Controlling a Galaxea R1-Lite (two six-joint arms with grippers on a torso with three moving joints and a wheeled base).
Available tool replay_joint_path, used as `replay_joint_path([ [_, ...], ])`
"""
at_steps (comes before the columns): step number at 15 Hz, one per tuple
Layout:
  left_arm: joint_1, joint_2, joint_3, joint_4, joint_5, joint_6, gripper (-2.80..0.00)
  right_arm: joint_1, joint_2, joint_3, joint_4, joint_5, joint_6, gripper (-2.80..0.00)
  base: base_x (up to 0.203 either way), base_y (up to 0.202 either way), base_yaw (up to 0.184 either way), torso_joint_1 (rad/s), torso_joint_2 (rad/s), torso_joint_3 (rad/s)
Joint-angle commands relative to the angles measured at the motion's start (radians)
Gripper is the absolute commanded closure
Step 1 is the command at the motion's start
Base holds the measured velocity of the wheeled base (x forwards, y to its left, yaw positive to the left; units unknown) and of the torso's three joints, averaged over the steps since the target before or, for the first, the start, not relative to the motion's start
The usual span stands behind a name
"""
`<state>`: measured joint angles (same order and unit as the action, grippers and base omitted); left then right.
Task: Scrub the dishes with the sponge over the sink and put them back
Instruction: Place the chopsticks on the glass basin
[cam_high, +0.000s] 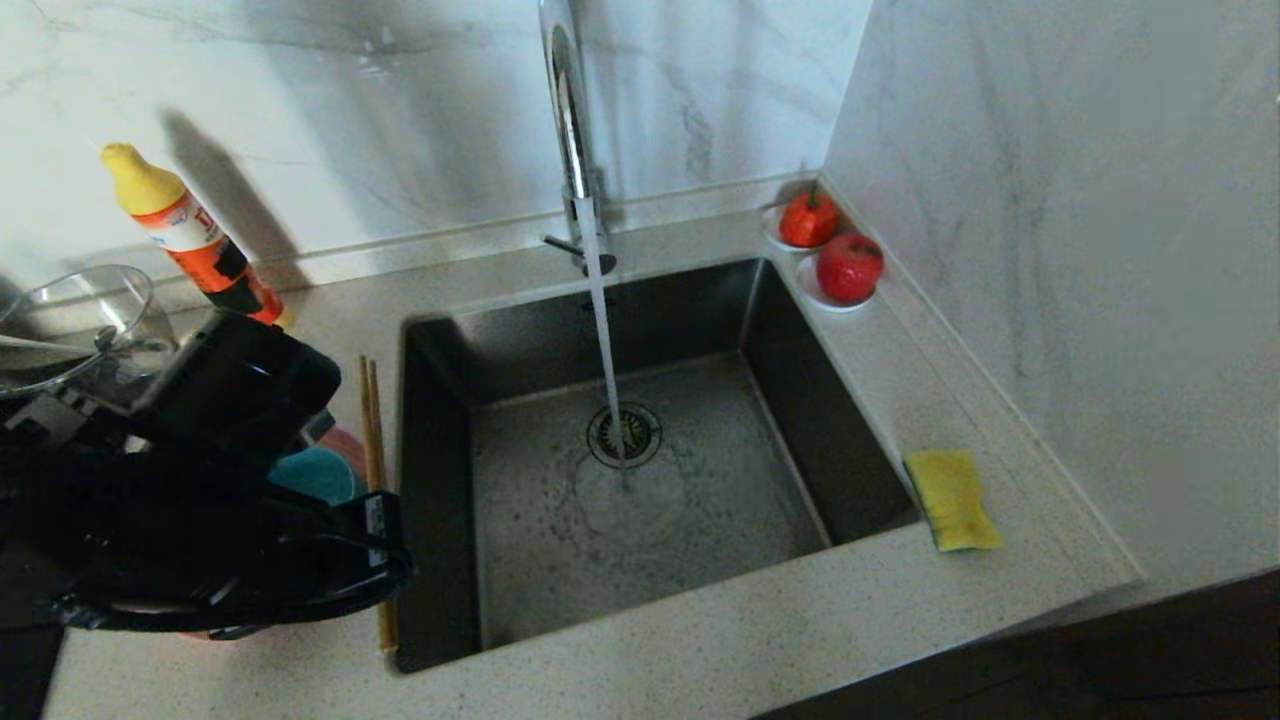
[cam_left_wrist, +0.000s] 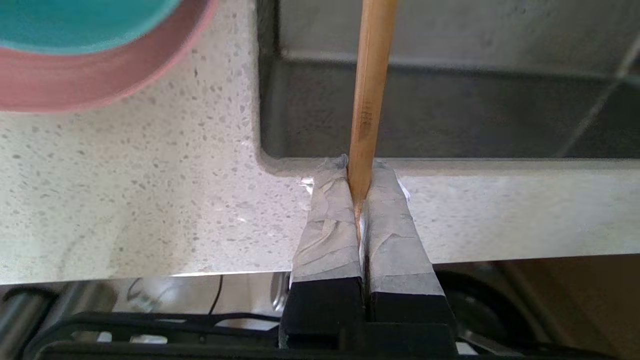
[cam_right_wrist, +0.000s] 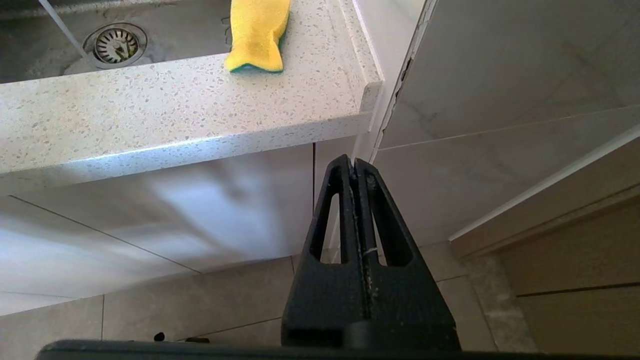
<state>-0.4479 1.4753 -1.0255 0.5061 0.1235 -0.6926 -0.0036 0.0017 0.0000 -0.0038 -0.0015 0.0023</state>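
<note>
Chopsticks (cam_left_wrist: 367, 100) pinched in left claw (cam_left_wrist: 356, 172) at sink (cam_high: 640, 480) rim, apparently lifted.

The wooden chopsticks (cam_left_wrist: 367, 100) are pinched at one end, their length reaching out over the left rim of the steel sink (cam_high: 640, 480) (water falls onto its round drain). A teal-blue bowl (cam_left_wrist: 80, 20) sits in the pink plate (cam_left_wrist: 100, 80) on the counter just left. The yellow sponge (cam_high: 952, 498) lies flat on the right rim, green layer down.
</note>
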Motion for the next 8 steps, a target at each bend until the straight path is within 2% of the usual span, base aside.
replay_joint_path([
  [1,-0.001,-0.083,-0.005,-0.011,0.006,-0.002,0.0,0.001,0.001,0.0,0.001,0.0,0.001,0.0,0.0,0.0,0.0,0.0,0.0,0.0],
  [4,0.0,-0.21,-0.065,-0.03,0.022,0.004,0.0,0.001,0.001,0.0,0.001,0.0,0.001,0.0,0.0,0.0,0.0,0.0,0.0,0.0],
  [6,0.0,-0.268,-0.118,-0.024,0.074,0.037,0.0,0.001,0.001,0.0,0.001,0.0,0.001,0.0,0.0,0.0,0.0,0.0,0.0,0.0],
  [8,0.0,-0.281,-0.137,-0.023,0.088,0.059,0.0,0.001,0.001,0.0,0.001,0.0,0.001,0.0,0.0,0.0,0.0,0.0,0.0,0.0],
])
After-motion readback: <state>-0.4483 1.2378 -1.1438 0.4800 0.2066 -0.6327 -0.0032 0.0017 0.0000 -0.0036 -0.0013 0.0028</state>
